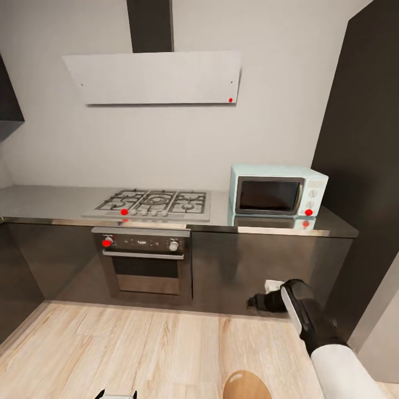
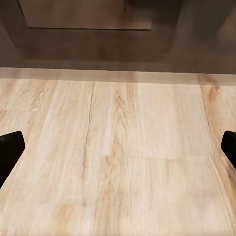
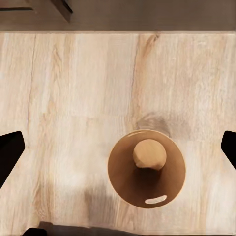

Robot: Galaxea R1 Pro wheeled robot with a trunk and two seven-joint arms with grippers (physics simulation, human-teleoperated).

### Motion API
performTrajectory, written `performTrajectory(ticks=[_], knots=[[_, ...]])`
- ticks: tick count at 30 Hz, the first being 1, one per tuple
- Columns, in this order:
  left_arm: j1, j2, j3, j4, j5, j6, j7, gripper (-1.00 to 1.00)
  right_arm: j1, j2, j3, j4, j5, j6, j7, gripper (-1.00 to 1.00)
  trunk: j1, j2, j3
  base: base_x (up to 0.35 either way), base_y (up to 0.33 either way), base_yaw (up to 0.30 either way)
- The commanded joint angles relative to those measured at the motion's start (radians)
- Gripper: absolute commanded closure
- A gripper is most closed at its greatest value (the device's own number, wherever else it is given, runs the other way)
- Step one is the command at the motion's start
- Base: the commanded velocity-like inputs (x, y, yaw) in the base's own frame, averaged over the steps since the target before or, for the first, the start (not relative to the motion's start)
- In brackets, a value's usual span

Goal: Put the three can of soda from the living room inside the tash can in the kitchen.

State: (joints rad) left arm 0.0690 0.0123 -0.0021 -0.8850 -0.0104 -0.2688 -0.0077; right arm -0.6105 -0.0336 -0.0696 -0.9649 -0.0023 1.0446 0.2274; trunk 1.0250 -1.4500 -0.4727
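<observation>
The tash can [image 3: 130, 187] stands on the wood floor directly below my right gripper [image 3: 118, 147]. I look straight down into its tan-brown inside, with an oval handle slot near the rim. A small round orange-tan thing [image 3: 149, 154], about the size of a can of soda, shows inside the opening; I cannot tell what it is. My right gripper is open with nothing between its fingers. In the head view the tash can [image 1: 246, 387] sits at the bottom edge, with the right gripper [image 1: 257, 302] above it. My left gripper [image 1: 117, 395] [image 2: 118, 147] hangs open over bare floor.
I face a kitchen counter [image 1: 50, 202] with a gas hob [image 1: 155, 202], an oven [image 1: 145, 260] beneath it and a pale blue microwave [image 1: 277, 191] at the right. A tall dark cabinet [image 1: 366, 166] stands at the right. Light wood floor [image 1: 111, 349] lies in front.
</observation>
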Motion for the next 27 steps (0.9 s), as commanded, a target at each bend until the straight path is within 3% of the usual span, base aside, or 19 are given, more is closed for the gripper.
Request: performTrajectory(ticks=[1,5,6,8,10,13,19,24,27], knots=[[0.000,0.000,0.000,0.000,0.000,0.000,0.000,-1.00,-0.030,-0.001,0.000,0.037,0.001,0.003,-0.001,-1.00,0.000,0.000,0.000,0.000,0.000,0.000],[0.000,0.000,0.000,0.000,0.000,0.000,0.000,-1.00,-0.143,-0.009,-0.001,0.201,0.005,0.003,-0.004,-1.00,0.000,0.000,0.000,0.000,0.000,0.000],[0.000,0.000,0.000,0.000,0.001,0.000,0.000,-1.00,-0.199,-0.016,0.000,0.289,0.007,0.003,-0.006,-1.00,0.000,0.000,0.000,0.000,0.000,0.000],[0.000,0.000,0.000,0.000,0.002,0.000,-0.001,-1.00,-0.251,-0.025,0.002,0.381,0.009,0.003,-0.008,-1.00,0.000,0.000,0.000,0.000,0.000,0.000],[0.000,0.000,0.000,0.000,0.007,-0.001,-0.001,-1.00,-0.334,-0.049,0.007,0.540,0.013,0.003,-0.020,-1.00,0.000,0.000,0.000,0.000,0.000,0.000],[0.000,0.000,0.001,0.000,0.010,0.000,-0.001,-1.00,-0.374,-0.066,0.010,0.619,0.015,0.003,-0.027,-1.00,0.000,0.000,0.000,0.000,0.000,0.000],[0.000,0.000,0.002,0.000,0.011,0.000,-0.001,-1.00,-0.395,-0.095,0.012,0.659,0.016,0.003,-0.027,-1.00,0.000,0.000,0.000,0.000,0.000,0.000],[0.000,0.000,0.002,0.000,0.010,0.000,-0.002,-1.00,-0.400,-0.148,0.014,0.670,0.015,0.003,-0.025,-1.00,0.000,0.000,0.000,0.000,0.000,0.000],[0.000,0.000,0.001,0.000,0.005,0.000,-0.002,-1.00,-0.401,-0.166,0.016,0.670,0.015,0.003,-0.023,-1.00,0.000,0.000,0.000,0.000,0.000,0.000]])
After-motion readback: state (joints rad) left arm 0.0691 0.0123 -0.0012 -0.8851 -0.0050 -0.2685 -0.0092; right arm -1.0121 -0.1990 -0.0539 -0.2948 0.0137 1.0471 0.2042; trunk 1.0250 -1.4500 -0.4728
